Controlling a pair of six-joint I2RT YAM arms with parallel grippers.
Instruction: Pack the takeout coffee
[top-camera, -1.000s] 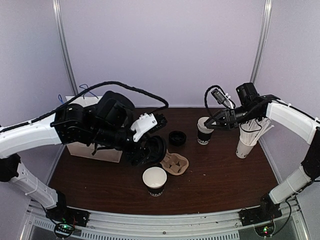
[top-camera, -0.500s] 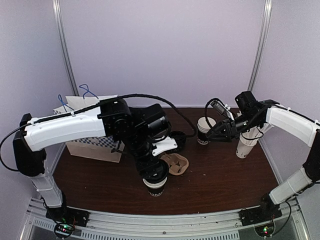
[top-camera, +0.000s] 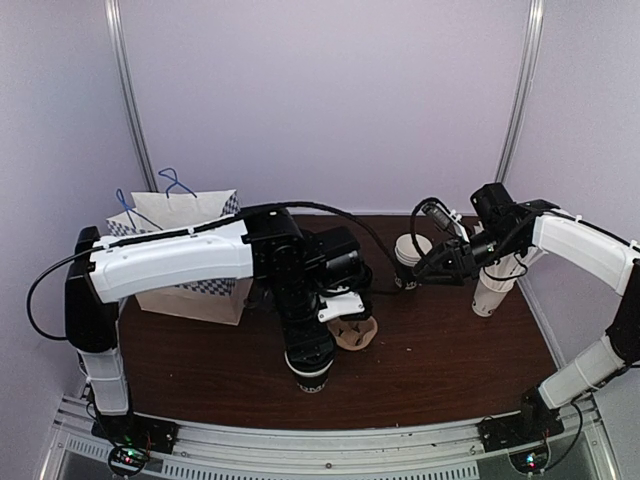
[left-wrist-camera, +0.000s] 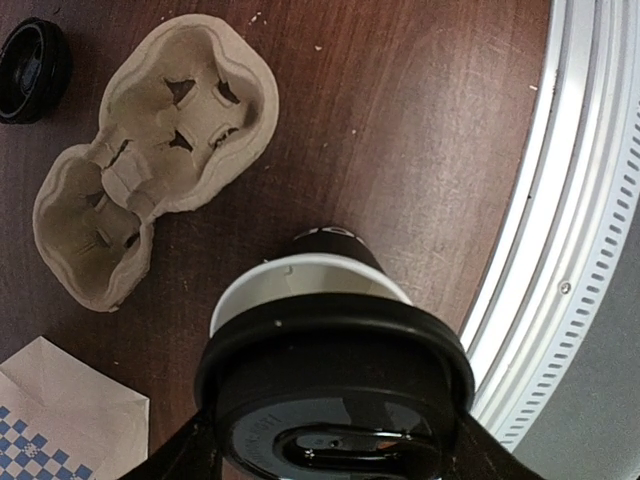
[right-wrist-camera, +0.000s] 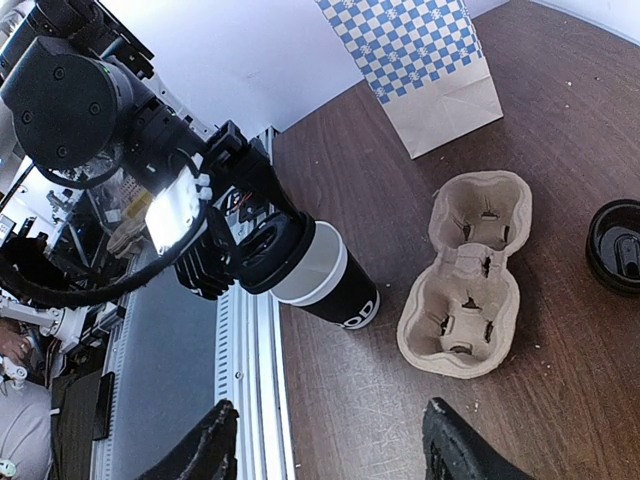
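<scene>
Takeout coffee cup (left-wrist-camera: 312, 278) stood near the front edge of the tabletop (left-wrist-camera: 400, 120), just beside the cardboard carrier (left-wrist-camera: 150, 190), whose wells were all empty. The left gripper (left-wrist-camera: 335, 450) hung over the cup, its jaws pinching the black lid (left-wrist-camera: 335, 385) by its sides at the cup's mouth. A crescent of the white rim showed past the lid's edge, and whether the lid was seated I could not tell, nor what the cup held.

A second black lid (right-wrist-camera: 618, 245) lay alone beyond the carrier. The checkered paper bag (top-camera: 185, 250) stood at the left rear, its inside hidden. The right gripper (right-wrist-camera: 332, 450) hovered with its jaws spread on nothing, just beside the stack of cups (top-camera: 408, 260). Near it, a white cup (top-camera: 488, 295) held paper-wrapped straws.
</scene>
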